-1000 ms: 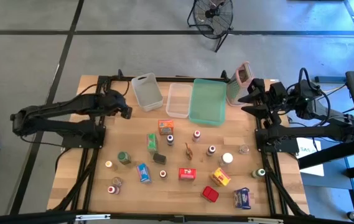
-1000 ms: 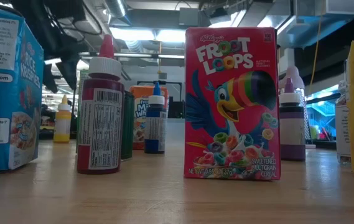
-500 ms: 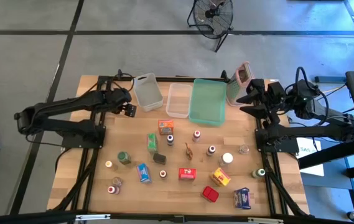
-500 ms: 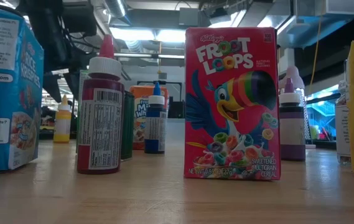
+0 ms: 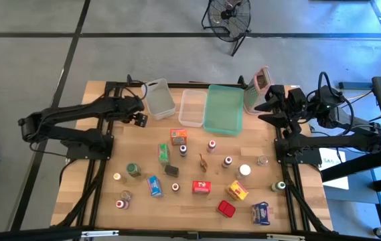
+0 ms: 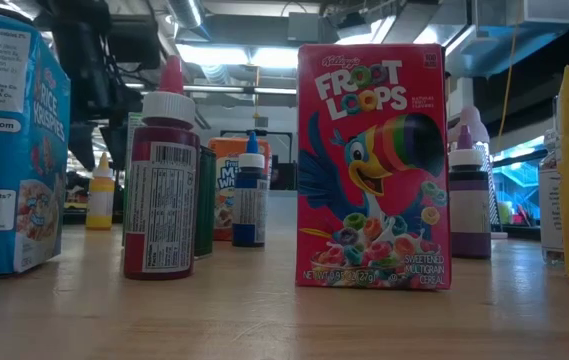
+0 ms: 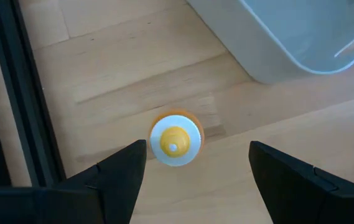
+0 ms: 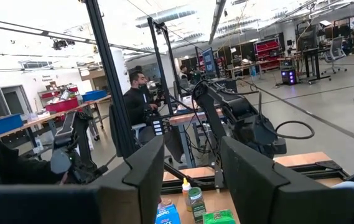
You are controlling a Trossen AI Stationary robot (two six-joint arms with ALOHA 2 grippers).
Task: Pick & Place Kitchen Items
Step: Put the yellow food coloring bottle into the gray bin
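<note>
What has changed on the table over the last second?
The left gripper has come down a little beside the clear bin. Its fingers are open above a small yellow-capped bottle, nothing held. The right gripper has barely shifted beside the pink-rimmed container. The kitchen items have not moved.

Bright overhead light, blurred low foreground
</note>
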